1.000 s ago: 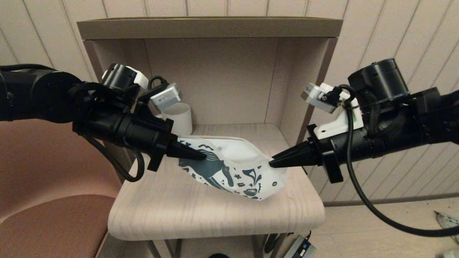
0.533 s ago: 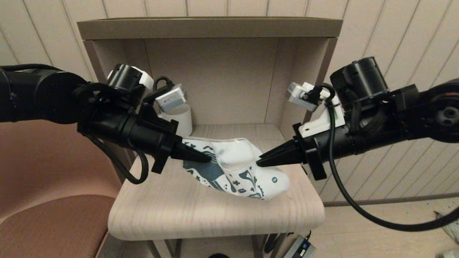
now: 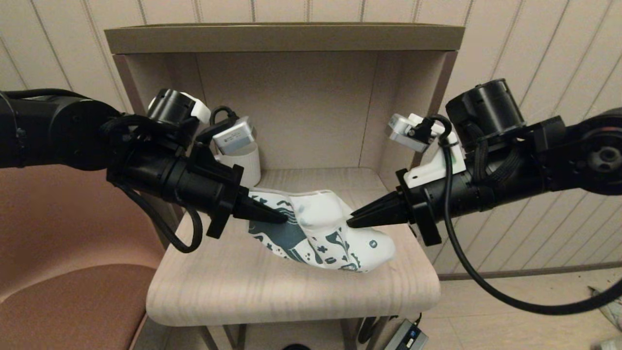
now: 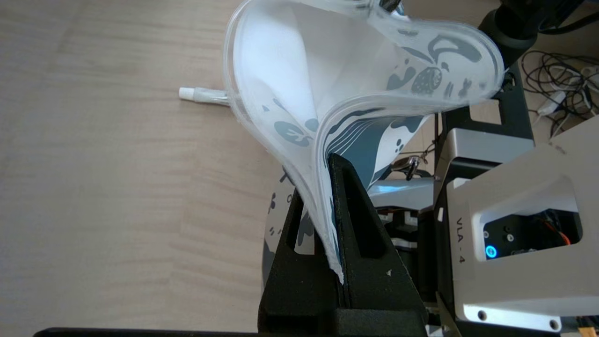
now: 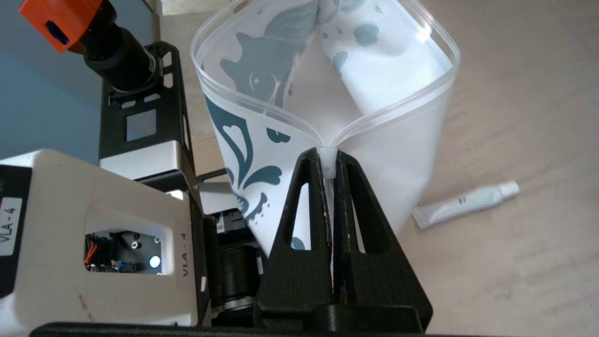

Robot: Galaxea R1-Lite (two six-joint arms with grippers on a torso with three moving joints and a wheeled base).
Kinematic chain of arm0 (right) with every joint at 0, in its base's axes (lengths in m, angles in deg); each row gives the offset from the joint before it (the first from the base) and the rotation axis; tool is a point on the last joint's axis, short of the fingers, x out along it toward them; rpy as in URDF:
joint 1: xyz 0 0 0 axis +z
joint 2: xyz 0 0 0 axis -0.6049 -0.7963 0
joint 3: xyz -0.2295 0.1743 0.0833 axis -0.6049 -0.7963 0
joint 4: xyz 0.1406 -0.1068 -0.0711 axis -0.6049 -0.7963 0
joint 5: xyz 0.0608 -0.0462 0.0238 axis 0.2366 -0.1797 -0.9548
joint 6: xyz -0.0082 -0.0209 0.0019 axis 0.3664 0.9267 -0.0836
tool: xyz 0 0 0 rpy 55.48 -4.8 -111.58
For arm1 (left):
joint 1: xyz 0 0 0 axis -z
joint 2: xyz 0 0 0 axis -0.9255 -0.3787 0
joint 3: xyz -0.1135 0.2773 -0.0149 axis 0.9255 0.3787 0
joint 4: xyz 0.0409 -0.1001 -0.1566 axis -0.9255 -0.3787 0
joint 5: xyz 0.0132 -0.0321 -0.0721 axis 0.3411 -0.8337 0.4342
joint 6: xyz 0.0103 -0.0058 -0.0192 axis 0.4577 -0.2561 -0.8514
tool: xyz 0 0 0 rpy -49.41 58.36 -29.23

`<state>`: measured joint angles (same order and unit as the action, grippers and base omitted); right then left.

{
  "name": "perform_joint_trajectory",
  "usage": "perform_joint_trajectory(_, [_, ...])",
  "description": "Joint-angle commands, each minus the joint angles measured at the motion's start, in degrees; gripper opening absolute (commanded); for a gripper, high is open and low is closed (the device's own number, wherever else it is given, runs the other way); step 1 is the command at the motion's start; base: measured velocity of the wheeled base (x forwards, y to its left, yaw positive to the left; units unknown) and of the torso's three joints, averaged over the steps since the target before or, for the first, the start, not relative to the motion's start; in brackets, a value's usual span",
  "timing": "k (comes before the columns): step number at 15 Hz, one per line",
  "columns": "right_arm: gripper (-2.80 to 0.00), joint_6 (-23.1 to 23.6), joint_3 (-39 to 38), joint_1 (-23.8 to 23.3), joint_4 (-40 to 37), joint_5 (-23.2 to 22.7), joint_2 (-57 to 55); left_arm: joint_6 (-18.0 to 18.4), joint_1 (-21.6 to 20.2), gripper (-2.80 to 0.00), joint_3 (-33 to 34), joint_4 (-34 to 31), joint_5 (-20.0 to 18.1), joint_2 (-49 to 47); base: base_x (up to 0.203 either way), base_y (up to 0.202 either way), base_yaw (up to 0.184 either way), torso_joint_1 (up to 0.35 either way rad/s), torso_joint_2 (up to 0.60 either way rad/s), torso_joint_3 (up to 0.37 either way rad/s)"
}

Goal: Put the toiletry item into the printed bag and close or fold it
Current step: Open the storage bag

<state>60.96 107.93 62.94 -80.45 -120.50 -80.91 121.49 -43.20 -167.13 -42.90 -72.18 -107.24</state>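
The printed bag (image 3: 335, 233), white with a dark teal horse, hangs between my two grippers just above the wooden shelf (image 3: 243, 287). My left gripper (image 3: 284, 217) is shut on the bag's left end and my right gripper (image 3: 349, 223) is shut on its right end, by the zipper's end. In the left wrist view the left gripper (image 4: 323, 164) pinches both layers of the bag (image 4: 299, 70), whose mouth gapes open. The right gripper (image 5: 328, 154) clamps the bag (image 5: 412, 154). The toiletry item, a small white tube (image 5: 465, 203), lies on the shelf behind the bag; its cap end (image 4: 201, 95) shows past the bag's rim.
A white ribbed mug (image 3: 240, 163) stands at the back left of the shelf, behind my left wrist. The cabinet's side walls (image 3: 388, 126) and top close in the back half. A pinkish chair (image 3: 63, 272) stands to the left.
Both grippers have come closer together, mostly the right one moving left. The bag has bunched up between them and its mouth has bulged open.
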Motion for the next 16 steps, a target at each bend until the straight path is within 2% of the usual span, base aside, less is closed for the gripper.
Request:
perform_joint_trajectory(1, [-2.80, 0.2, -1.1, -0.6, 0.0, -0.2, 0.8, 0.2, 0.0, -2.80, -0.1, -0.2, -0.3, 0.0, 0.000, 0.000, 0.000, 0.000, 0.00, 0.000])
perform_joint_trajectory(2, [-2.80, 0.3, -1.6, -1.0, 0.1, -0.3, 1.1, 0.2, 0.0, -2.80, -0.2, -0.2, -0.3, 0.1, 0.000, 0.000, 0.000, 0.000, 0.00, 0.000])
perform_joint_trajectory(3, [0.00, 0.4, -1.7, -1.0, 0.1, -0.3, 1.1, 0.2, 0.0, -2.80, -0.2, -0.2, -0.3, 0.1, 0.000, 0.000, 0.000, 0.000, 0.00, 0.000])
perform_joint_trajectory(4, [-2.80, 0.5, -1.9, -1.0, 0.1, -0.3, 1.1, 0.3, 0.0, -2.80, 0.0, -0.3, -0.4, 0.1, 0.000, 0.000, 0.000, 0.000, 0.00, 0.000])
perform_joint_trajectory(16, [-2.80, 0.7, -3.1, -3.1, 0.6, -0.7, 2.0, 0.6, 0.0, -2.80, 0.3, -0.3, -0.6, 0.0, 0.000, 0.000, 0.000, 0.000, 0.00, 0.000])
